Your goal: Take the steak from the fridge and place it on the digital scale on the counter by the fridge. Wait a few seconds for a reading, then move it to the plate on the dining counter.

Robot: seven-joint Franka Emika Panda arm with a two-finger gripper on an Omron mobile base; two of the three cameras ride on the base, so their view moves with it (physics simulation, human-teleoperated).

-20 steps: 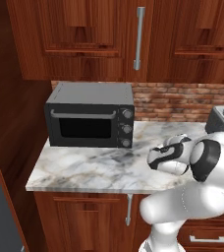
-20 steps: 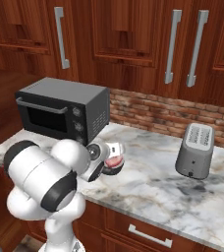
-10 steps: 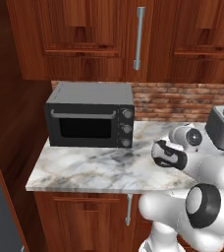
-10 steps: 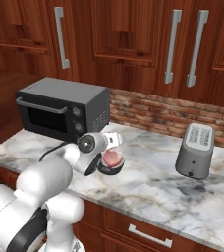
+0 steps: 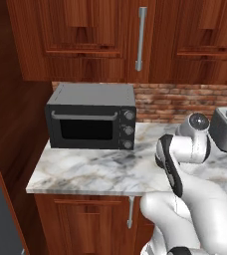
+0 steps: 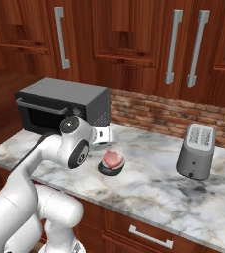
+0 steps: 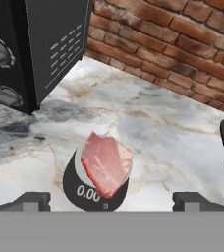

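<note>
The steak (image 7: 106, 165), a pink-red slab of raw meat, lies on the round black digital scale (image 7: 87, 192), whose display reads 0.00. The scale stands on the marble counter (image 6: 149, 183), with the steak (image 6: 112, 158) on top. My gripper (image 7: 111, 201) hangs open just above and behind the steak, holding nothing, with its dark fingertips (image 7: 33, 199) spread wide on either side. In the right base view the gripper (image 6: 106, 139) sits up and to the left of the scale (image 6: 109, 169), partly behind the arm's elbow. The fridge is partly in view; the dining counter and the plate are out of view.
A black toaster oven (image 6: 60, 104) stands left of the scale against the brick wall (image 6: 159, 116). A grey toaster (image 6: 196, 150) stands to the right. Red-brown wall cabinets with steel handles (image 6: 171, 47) hang overhead. In the left base view the arm (image 5: 185, 149) covers the scale.
The hand has lifted up and back from the steak, which stays on the scale. The arm's elbow has swung across the counter's front.
</note>
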